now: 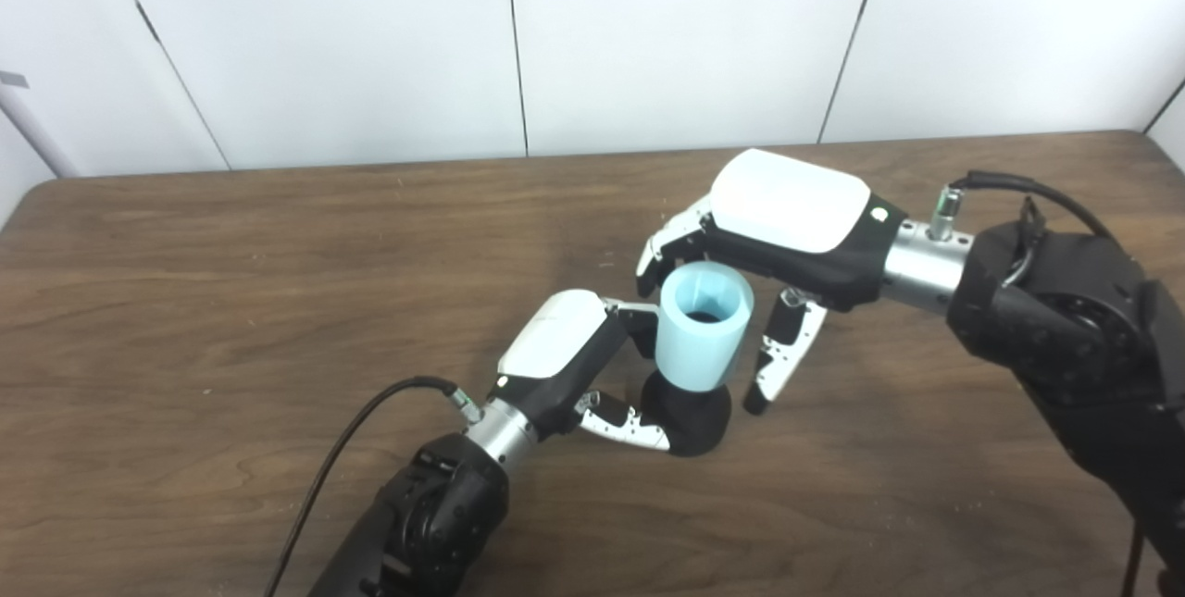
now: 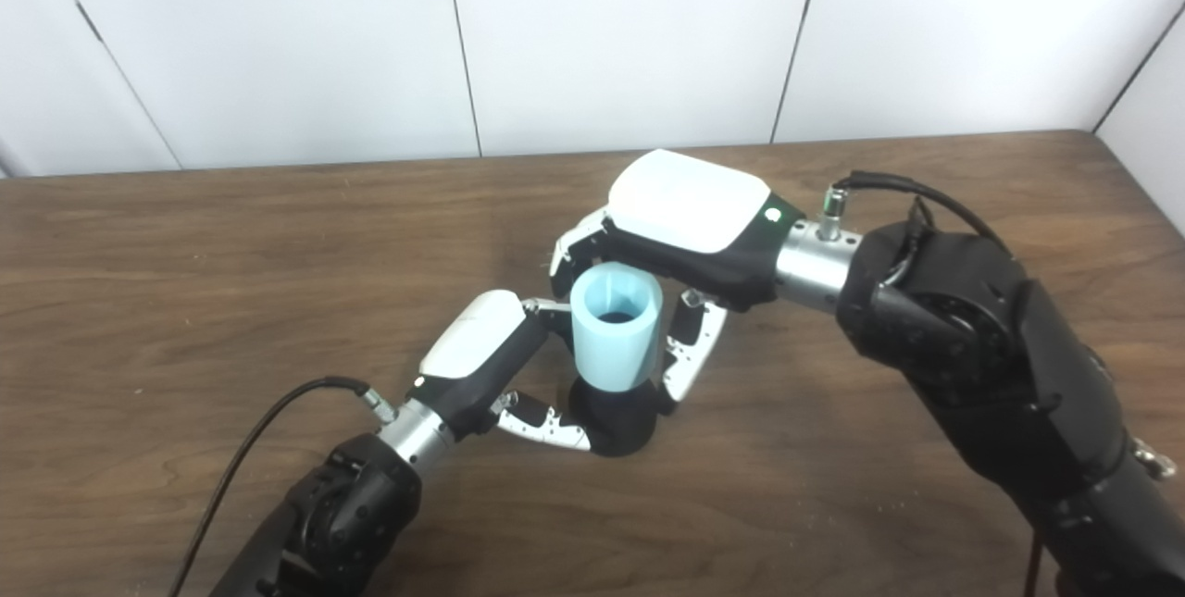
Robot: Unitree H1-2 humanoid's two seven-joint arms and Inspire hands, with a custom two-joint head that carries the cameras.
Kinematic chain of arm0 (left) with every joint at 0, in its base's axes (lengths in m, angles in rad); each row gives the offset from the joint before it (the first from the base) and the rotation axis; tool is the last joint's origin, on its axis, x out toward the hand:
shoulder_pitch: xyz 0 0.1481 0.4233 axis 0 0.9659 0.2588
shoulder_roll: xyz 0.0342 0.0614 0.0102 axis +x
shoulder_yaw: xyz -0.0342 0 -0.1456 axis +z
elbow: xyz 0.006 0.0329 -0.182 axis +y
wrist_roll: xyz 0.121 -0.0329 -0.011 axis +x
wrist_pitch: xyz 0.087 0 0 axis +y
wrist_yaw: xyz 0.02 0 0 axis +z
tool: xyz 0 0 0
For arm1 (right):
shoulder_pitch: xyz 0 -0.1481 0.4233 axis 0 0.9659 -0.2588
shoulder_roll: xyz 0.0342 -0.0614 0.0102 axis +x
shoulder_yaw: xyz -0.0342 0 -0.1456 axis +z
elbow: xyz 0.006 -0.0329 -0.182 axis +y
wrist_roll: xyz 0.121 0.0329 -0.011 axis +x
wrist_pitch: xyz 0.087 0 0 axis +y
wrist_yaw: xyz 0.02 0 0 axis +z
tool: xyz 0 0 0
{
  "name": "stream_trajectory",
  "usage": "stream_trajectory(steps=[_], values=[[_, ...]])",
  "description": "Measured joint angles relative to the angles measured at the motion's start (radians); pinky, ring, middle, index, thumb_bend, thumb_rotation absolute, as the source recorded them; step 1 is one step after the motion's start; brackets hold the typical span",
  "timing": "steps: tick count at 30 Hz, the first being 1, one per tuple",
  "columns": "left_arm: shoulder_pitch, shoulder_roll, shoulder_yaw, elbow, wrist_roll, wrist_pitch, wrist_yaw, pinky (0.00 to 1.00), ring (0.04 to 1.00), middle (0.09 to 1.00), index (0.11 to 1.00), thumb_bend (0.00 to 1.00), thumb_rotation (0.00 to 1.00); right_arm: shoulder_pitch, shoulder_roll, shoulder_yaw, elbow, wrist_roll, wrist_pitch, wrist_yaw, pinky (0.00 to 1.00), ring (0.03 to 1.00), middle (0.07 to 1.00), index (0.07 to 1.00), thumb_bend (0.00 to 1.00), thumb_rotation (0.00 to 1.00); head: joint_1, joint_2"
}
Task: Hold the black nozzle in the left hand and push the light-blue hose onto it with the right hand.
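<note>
Seating nearly done: short light-blue cylindrical hose (image 1: 704,327) sits on rounded black nozzle (image 1: 690,421), gripped by left hand (image 1: 579,366); right hand (image 1: 768,227) cups hose loosely, final push likely remaining.

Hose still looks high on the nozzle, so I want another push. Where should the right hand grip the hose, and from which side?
Probably grip the hose around its upper wall, just under the open rim, coming from the far right. It stands upright on the nozzle, and the left hand already covers the near-left side and base. The right hand sits there now, fingers apart.
</note>
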Motion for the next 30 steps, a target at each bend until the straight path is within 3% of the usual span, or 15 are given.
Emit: stream_trajectory(steps=[3, 8, 14, 22, 30], values=[[0.000, 0.000, 0.000, 0.000, 0.000, 0.000, 0.000, 0.78, 0.583, 0.501, 0.474, 0.52, 0.00, 0.002, 0.000, -0.030, -0.007, 0.013, -0.005, -0.014, 0.49, 0.606, 0.684, 0.656, 0.97, 0.35, -0.002, 0.002], [0.000, 0.000, 0.000, 0.000, 0.000, 0.000, 0.000, 0.78, 0.583, 0.501, 0.473, 0.52, 0.00, 0.011, 0.001, -0.058, -0.015, 0.024, -0.061, -0.064, 0.65, 0.773, 0.797, 0.746, 0.93, 0.54, -0.002, 0.000], [0.000, 0.000, 0.000, 0.000, 0.000, 0.000, 0.000, 0.78, 0.583, 0.503, 0.472, 0.52, 0.00, 0.020, 0.024, -0.091, 0.004, 0.083, -0.161, -0.149, 0.88, 0.909, 0.924, 0.847, 0.91, 0.56, 0.000, 0.000], [-0.001, 0.001, 0.000, -0.001, 0.000, 0.000, -0.003, 0.78, 0.583, 0.503, 0.472, 0.52, 0.00, 0.031, 0.036, -0.113, 0.039, 0.155, -0.295, -0.232, 0.92, 0.949, 0.959, 0.895, 0.88, 0.56, 0.000, 0.002], [-0.001, 0.000, 0.000, -0.001, 0.000, 0.000, -0.003, 0.77, 0.583, 0.494, 0.479, 0.52, 0.00, 0.104, 0.033, -0.114, 0.039, 0.155, -0.319, -0.235, 0.92, 0.974, 0.991, 0.934, 0.87, 0.52, 0.003, 0.002]])
